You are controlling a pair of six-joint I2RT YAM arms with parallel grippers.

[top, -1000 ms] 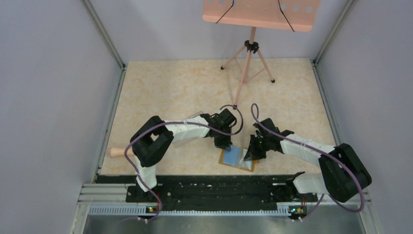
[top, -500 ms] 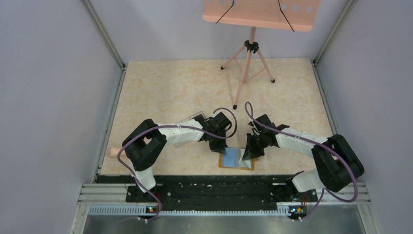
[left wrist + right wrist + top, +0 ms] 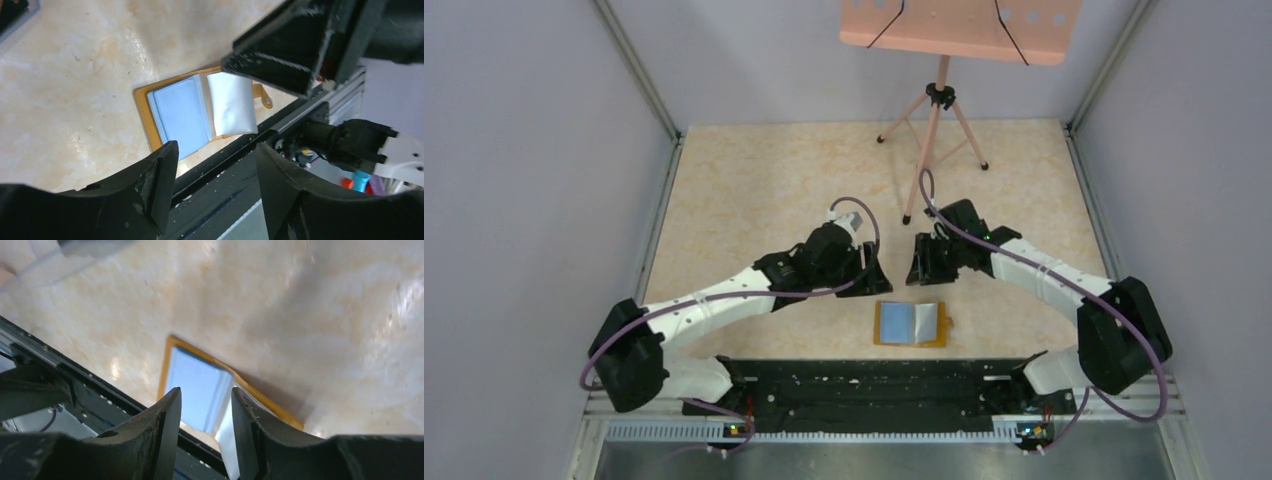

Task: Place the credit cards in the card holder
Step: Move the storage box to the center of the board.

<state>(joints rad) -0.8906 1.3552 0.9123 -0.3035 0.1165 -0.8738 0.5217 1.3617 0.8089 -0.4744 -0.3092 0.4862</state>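
Note:
The card holder (image 3: 910, 323) lies open and flat near the table's front edge, with an orange rim, a blue-grey pocket on the left and a pale leaf on the right. It also shows in the left wrist view (image 3: 192, 112) and the right wrist view (image 3: 197, 382). My left gripper (image 3: 865, 268) hangs just behind and left of it, open and empty (image 3: 215, 165). Just behind and right of it is my right gripper (image 3: 921, 268), jaws apart with nothing between them (image 3: 206, 395). No credit cards show plainly.
A pink music stand on a tripod (image 3: 939, 95) stands at the back. A black rail (image 3: 864, 385) runs along the near edge, close to the card holder. A clear box corner (image 3: 15, 12) with something dark inside shows in the left wrist view. Grey walls enclose both sides.
Both grippers were down at the card holder; they have opened and drawn back from it toward the far side. The left arm has lifted its gripper. The holder stays open on the table.

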